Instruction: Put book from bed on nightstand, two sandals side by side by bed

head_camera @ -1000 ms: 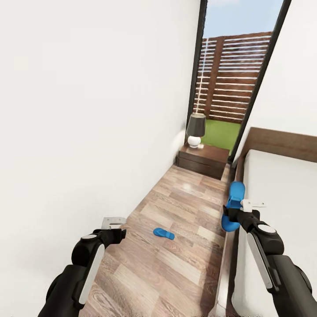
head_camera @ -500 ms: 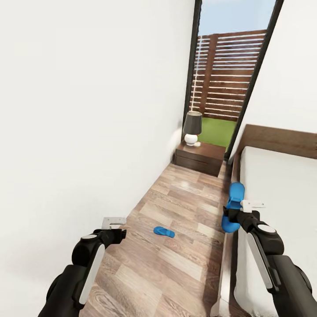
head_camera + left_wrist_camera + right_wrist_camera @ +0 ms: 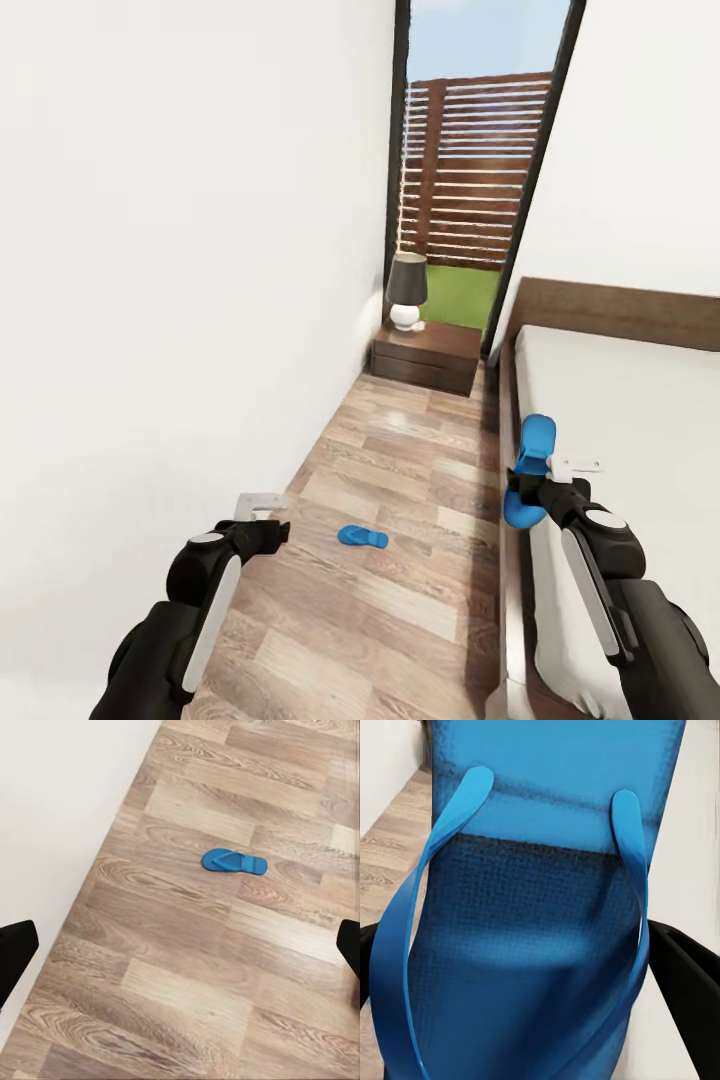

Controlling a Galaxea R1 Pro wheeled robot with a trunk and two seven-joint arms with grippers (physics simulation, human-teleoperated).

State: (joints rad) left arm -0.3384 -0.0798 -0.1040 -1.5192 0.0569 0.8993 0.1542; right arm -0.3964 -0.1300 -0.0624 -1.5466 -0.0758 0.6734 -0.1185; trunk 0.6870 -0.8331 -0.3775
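Observation:
My right gripper (image 3: 526, 489) is shut on one blue sandal (image 3: 534, 447), held upright over the bed's left edge; in the right wrist view that sandal (image 3: 540, 907) sits close up between the black fingers (image 3: 690, 982). The other blue sandal (image 3: 362, 537) lies flat on the wood floor between the wall and the bed (image 3: 620, 420). My left gripper (image 3: 262, 506) hangs open and empty above the floor, and the left wrist view shows that floor sandal (image 3: 234, 861) ahead of its spread fingers (image 3: 16, 949). A dark nightstand (image 3: 425, 355) stands at the far end. The book is out of view.
A black-shaded lamp (image 3: 406, 288) stands on the nightstand. A white wall (image 3: 180, 300) runs close along the left, leaving a narrow floor aisle (image 3: 400, 600) beside the bed frame. Behind the nightstand a tall window (image 3: 465, 150) shows a slatted fence.
The whole view has shifted, so the nightstand and window now sit further left; the camera moved. Both arms keep their pose, and the right gripper still holds its sandal.

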